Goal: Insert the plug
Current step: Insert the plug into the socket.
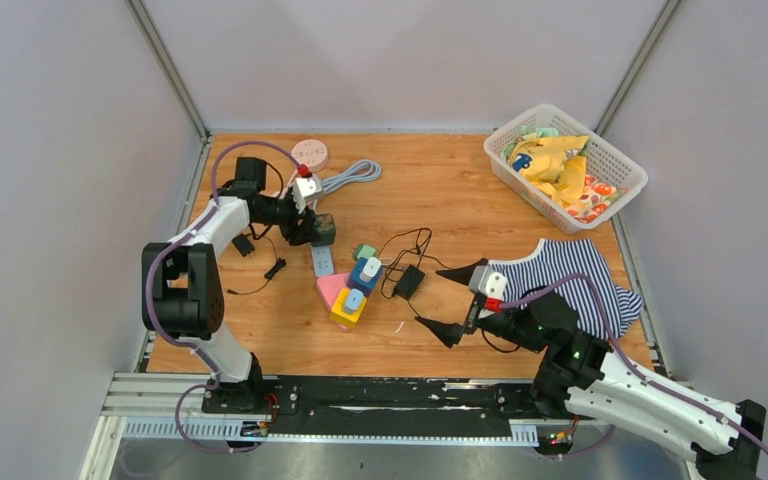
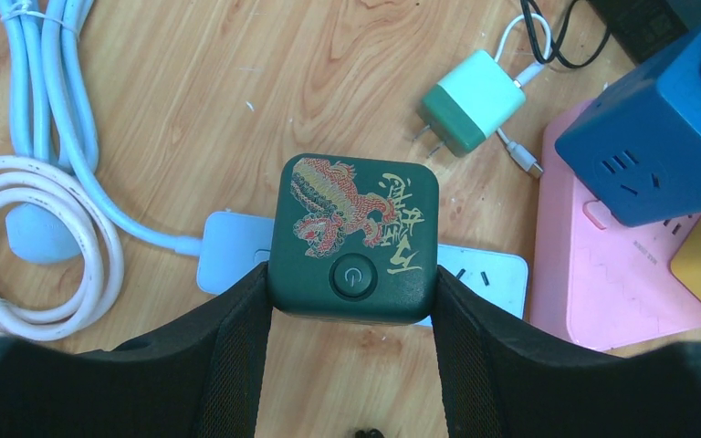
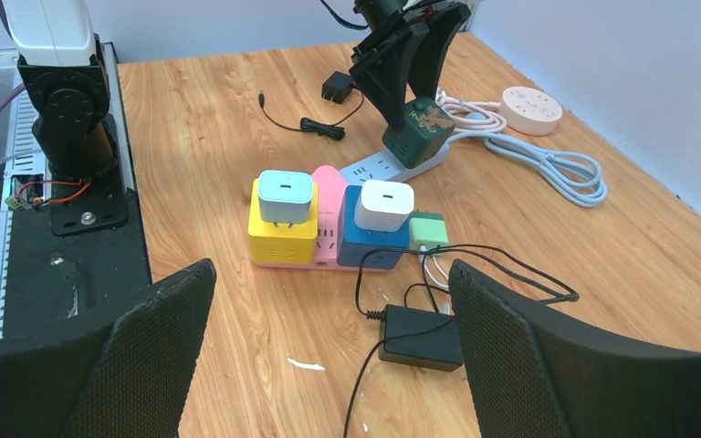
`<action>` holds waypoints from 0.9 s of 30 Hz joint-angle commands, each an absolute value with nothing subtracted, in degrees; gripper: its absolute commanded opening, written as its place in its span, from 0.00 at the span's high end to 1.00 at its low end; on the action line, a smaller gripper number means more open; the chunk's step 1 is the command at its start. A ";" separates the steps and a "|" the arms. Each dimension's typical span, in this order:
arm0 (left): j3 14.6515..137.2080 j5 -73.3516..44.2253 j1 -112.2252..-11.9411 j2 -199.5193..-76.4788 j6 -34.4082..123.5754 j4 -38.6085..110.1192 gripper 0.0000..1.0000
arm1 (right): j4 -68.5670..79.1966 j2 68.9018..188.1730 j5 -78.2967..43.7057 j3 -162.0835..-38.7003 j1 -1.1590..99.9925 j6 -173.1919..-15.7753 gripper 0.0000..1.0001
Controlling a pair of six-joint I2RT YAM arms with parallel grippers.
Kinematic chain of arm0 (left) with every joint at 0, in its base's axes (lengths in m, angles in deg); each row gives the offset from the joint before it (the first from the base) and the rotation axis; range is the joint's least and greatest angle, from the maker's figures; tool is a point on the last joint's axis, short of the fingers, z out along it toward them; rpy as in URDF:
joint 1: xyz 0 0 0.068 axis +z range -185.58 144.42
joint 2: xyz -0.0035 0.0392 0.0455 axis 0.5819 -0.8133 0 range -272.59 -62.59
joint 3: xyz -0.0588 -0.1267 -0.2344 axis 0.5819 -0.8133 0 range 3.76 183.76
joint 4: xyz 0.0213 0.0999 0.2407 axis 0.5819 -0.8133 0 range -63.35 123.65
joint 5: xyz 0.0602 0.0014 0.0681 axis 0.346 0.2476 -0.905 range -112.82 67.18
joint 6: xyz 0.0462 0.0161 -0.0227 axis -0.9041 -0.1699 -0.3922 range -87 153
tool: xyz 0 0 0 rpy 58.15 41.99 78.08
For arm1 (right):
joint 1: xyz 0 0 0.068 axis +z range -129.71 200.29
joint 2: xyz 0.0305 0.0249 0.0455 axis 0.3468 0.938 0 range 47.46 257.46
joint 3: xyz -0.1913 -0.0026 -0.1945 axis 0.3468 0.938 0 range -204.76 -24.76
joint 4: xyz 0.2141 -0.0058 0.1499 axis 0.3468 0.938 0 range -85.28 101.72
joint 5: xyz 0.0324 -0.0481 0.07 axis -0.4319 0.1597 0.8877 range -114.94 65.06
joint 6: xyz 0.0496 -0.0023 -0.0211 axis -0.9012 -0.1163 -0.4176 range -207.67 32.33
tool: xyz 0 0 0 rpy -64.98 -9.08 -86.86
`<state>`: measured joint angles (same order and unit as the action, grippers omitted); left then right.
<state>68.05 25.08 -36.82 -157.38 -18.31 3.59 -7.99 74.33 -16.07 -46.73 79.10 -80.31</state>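
Dark green cube plug [image 2: 353,239] sits dead centre of the left wrist view, over the white power strip [image 2: 237,260]. Hard boxy plastic, probably light and slick, so grab the flat opposite sides; the left pincer [image 2: 351,285] clamps exactly there. Can't tell if prongs are seated. The right pincer [image 3: 329,274] gapes wide, empty.

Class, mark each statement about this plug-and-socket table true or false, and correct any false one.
1. The left gripper grips a dark green cube with a dragon print. True.
2. The right gripper holds the black adapter. False: the right gripper is open and empty; the black adapter lies ungripped.
3. A white charger sits on the blue cube. True.
4. The basket is empty. False: the basket holds cloth items.
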 commanded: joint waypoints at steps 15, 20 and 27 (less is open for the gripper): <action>71.25 29.89 -32.38 -161.61 -24.39 -0.31 1.00 | -7.35 74.39 -15.42 -46.24 79.92 -79.69 0.03; 72.10 28.32 -32.23 -162.08 -25.47 -0.87 1.00 | -7.32 74.70 -15.36 -46.39 79.87 -79.45 0.03; 75.89 29.04 -32.00 -164.98 -29.09 -4.42 1.00 | -6.90 75.10 -15.61 -46.68 79.88 -79.07 0.03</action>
